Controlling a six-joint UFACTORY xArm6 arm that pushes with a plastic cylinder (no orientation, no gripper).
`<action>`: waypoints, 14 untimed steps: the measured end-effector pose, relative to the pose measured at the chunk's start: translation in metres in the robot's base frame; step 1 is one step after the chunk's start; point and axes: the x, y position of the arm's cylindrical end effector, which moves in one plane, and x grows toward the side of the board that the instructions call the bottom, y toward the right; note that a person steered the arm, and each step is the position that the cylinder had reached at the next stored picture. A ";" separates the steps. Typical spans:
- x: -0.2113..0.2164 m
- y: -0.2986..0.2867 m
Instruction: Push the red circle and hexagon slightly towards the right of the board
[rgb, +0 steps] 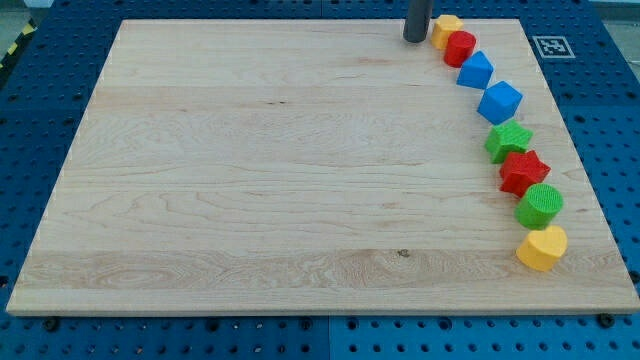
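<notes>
The red circle (460, 47) sits near the view's top right of the wooden board (250, 180). The yellow hexagon (446, 29) touches it just above and to the left. My tip (415, 38) stands right beside the hexagon, on its left, slightly above-left of the red circle. From there a curved line of blocks runs down the board's right side: a blue block (476, 70), a blue cube (500, 102), a green star (508, 140), a red star (524, 171), a green circle (540, 205) and a yellow heart (542, 247).
A black-and-white marker tag (549, 46) sits at the board's top right corner. The board lies on a blue perforated table (30, 120); its right edge runs close to the line of blocks.
</notes>
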 end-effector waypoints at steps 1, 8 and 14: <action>0.000 0.010; 0.018 -0.016; 0.018 0.042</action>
